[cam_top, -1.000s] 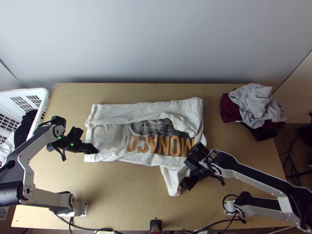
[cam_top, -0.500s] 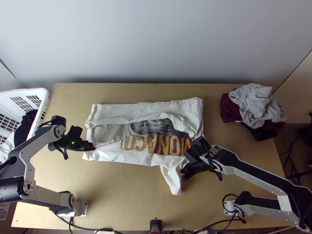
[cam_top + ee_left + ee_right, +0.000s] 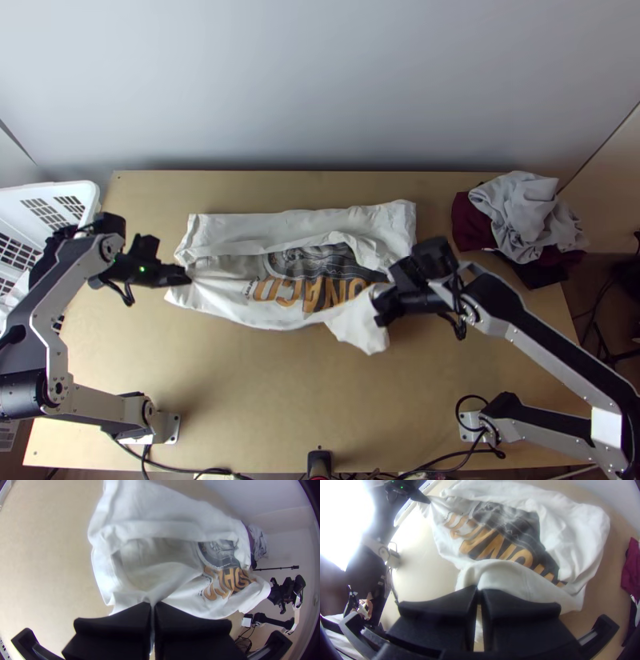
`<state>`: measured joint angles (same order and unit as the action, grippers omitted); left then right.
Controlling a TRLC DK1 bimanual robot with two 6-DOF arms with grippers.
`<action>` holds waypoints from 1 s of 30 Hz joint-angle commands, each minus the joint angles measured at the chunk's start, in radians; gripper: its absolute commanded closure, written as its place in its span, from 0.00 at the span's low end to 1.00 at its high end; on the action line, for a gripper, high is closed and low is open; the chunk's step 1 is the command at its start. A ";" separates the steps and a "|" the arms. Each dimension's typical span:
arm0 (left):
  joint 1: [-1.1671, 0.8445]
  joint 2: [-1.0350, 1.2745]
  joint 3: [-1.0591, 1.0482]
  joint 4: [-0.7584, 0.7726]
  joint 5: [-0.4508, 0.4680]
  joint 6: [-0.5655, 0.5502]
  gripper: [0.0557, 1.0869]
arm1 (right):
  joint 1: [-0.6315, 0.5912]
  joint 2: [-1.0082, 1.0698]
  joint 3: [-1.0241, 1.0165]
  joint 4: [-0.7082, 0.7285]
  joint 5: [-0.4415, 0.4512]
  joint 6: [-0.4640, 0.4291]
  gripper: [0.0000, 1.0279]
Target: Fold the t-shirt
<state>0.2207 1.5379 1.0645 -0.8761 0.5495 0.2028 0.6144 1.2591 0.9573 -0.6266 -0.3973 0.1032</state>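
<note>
Across the middle of the top view, your white t-shirt (image 3: 212, 300) lies on the table (image 3: 256, 392), its upper part folded over in a long band and its dark print (image 3: 312, 272) with orange lettering (image 3: 282, 291) partly exposed below. At the shirt's left side, your left gripper (image 3: 189, 277) has its fingers closed on the cloth, and creases run out from the tips toward the print. Its wrist view shows those fingers pressed together with a pinch of white fabric between them. At the shirt's lower right, your right gripper (image 3: 381, 309) also has its fingers nearly together, clamping white cloth near the lower edge; its wrist view shows the fabric rising to the tips, with some hanging between and beneath them. Toward the upper right of the top view, you have a bunched heap of grey cloth (image 3: 532, 216), dark red cloth (image 3: 470, 224) and black cloth (image 3: 539, 275). At the left edge sits a white basket (image 3: 60, 189) with dark cloth (image 3: 50, 254) in it.
</note>
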 commanded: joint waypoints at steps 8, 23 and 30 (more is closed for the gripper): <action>0.003 0.134 0.357 -0.089 0.015 -0.163 0.97 | -0.235 0.166 0.310 -0.035 -0.012 -0.082 0.97; 0.017 0.475 0.620 -0.035 0.017 -0.414 0.97 | -0.407 0.530 0.511 0.085 -0.012 -0.089 0.97; -0.017 0.630 0.701 -0.037 0.018 -0.499 0.97 | -0.387 0.675 0.538 0.136 -0.012 -0.083 0.97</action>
<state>0.2283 2.0293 1.6875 -0.9176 0.5674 -0.2249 0.2291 1.7966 1.4582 -0.5404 -0.4095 0.0120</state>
